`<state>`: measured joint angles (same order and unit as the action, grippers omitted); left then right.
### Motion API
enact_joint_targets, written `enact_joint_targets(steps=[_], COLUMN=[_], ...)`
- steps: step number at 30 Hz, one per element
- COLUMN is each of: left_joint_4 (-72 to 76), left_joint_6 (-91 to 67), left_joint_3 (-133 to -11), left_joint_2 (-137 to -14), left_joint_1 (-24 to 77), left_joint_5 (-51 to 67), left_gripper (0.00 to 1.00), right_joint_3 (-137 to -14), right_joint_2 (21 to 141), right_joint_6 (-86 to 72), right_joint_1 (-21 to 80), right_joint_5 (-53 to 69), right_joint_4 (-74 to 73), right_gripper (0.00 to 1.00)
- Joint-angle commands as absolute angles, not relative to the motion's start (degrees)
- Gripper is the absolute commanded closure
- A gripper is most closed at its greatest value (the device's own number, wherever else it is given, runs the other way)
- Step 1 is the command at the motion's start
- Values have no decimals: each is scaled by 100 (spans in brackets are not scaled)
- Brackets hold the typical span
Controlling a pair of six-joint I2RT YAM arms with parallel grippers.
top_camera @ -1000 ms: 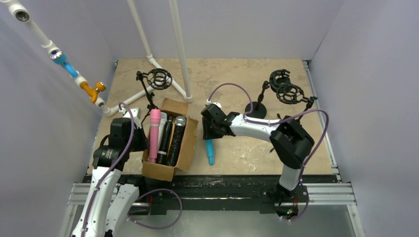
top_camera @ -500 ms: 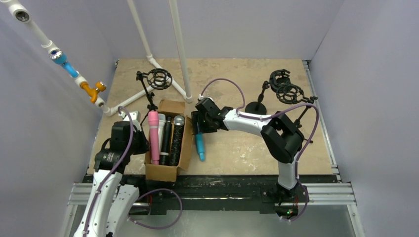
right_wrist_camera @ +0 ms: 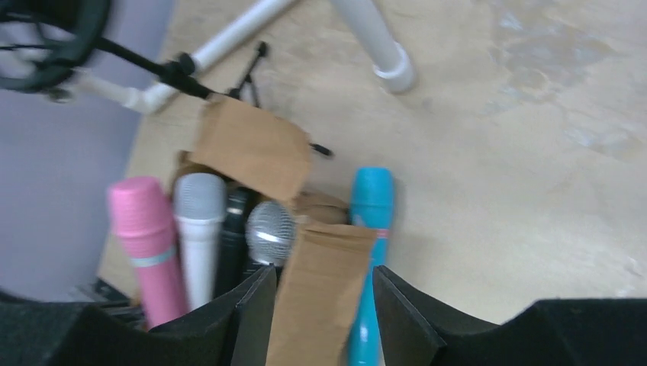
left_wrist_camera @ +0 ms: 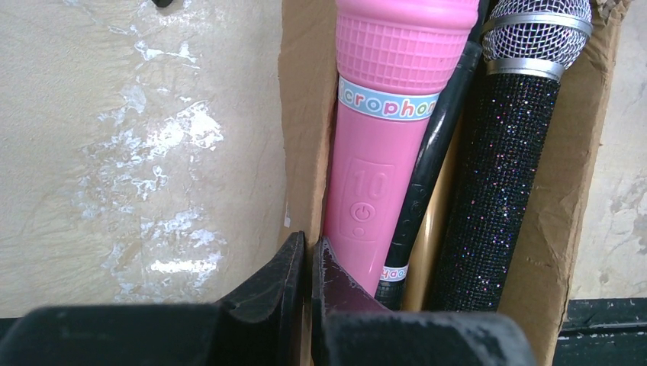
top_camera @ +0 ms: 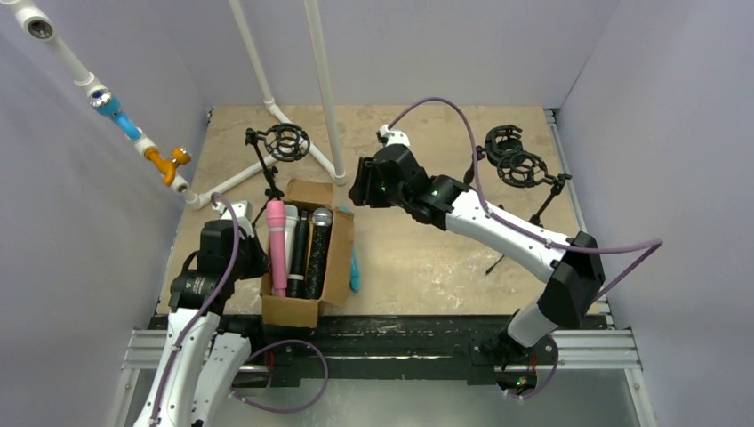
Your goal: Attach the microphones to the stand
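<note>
A cardboard box holds a pink microphone, a white one, a slim black one and a black glitter one with a silver head. A blue microphone lies on the table against the box's right side. My left gripper is shut on the box's left wall, beside the pink microphone. My right gripper is open and empty, raised above the box's far right corner. In the right wrist view its open gripper frames a box flap, with the blue microphone beside it.
A black shock-mount stand stands behind the box. Two more shock mounts on thin stands are at the back right. White PVC pipes rise at the back, with feet on the table. Grey walls close in on both sides.
The blue microphone slid left across the table until it lay against the box. My right gripper then rose and pulled back from it. The left gripper stayed on the box wall.
</note>
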<state>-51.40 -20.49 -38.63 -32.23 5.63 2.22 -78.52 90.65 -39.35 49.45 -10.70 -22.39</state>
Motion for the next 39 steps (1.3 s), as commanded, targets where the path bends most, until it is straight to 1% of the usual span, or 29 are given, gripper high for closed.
enact_joint_targets(steps=[1,5,9,13,22,39], left_joint_4=[-4464,-4456,-4471,-4461,-4449,-4407], left_joint_6=[-2294,-2307,-2285,-2283,-2268,-2193], left_joint_3=[-3926,-3940,-3947,-3931,-3981,-4037], left_joint_2=[-3108,-3089,-3063,-3067,-3154,-3129], left_joint_1=[519,519,519,519,519,519], left_joint_5=[261,318,324,338,406,806], left_gripper=[100,100,100,100,100,100], right_joint_3=[-8581,-8824,-8744,-8624,-8832,-9506], right_joint_2=[9291,9734,10165,10425,10874,11855], right_joint_6=[-4007,-3920,-3985,-4219,-4406,-4548], right_joint_1=[5511,5975,6052,6060,6164,6379], right_joint_5=[-1094,-631,211,605,832,949], right_joint_4=[-2469,-2013,-1232,-618,-120,-71], right_gripper=[47,43,42,42,42,44])
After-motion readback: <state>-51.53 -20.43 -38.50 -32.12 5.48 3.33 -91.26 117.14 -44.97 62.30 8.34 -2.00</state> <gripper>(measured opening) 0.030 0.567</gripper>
